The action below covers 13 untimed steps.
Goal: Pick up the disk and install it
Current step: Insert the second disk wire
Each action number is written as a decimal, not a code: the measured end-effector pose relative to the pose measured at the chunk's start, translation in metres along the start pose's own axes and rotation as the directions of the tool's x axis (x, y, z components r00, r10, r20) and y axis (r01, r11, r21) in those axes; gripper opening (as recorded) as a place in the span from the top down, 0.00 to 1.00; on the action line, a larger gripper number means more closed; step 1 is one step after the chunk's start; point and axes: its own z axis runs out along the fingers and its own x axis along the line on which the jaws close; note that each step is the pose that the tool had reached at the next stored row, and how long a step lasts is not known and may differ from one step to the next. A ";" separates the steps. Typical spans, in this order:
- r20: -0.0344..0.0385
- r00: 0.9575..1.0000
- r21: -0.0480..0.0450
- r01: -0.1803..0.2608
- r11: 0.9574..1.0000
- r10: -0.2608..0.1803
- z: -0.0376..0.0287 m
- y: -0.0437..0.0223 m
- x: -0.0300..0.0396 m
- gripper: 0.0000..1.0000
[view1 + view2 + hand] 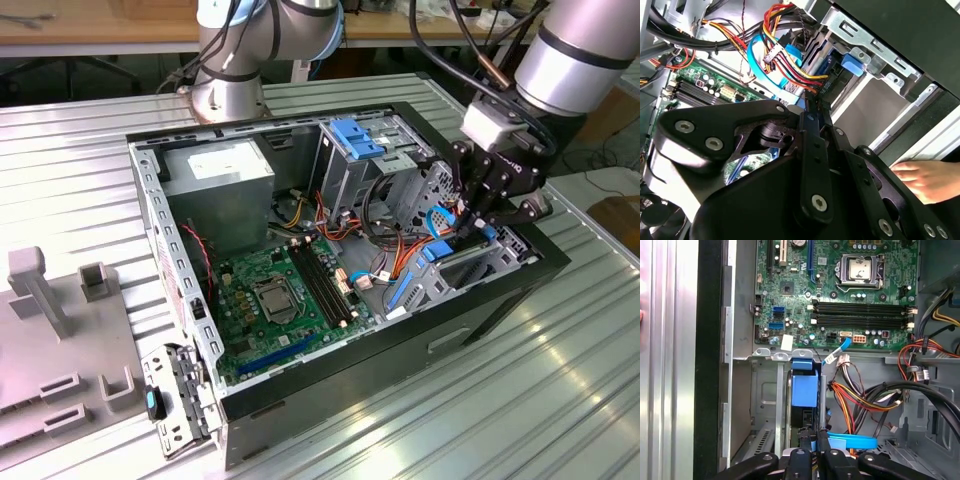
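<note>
**Gripper holding the disk upright in the drive bay of an open computer case**

The gripper [478,222] reached down into the computer case [300,395] at the exterior view's right, over the drive bay [470,262] by the near wall. In the first wrist view its fingers [801,458] were drawn narrow on the edge of the disk [804,390], which stood on edge in a slot of the bay, its blue carrier facing the camera. The motherboard [275,300] lay flat toward the case's middle. Bundled cables [865,397] ran just beside the disk. A person's hand [927,179] rested outside the case wall in the second wrist view.
</note>
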 end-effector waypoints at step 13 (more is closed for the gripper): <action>0.060 0.998 -0.002 -0.008 1.000 0.008 -0.0012 0.0003 0.0140 0.84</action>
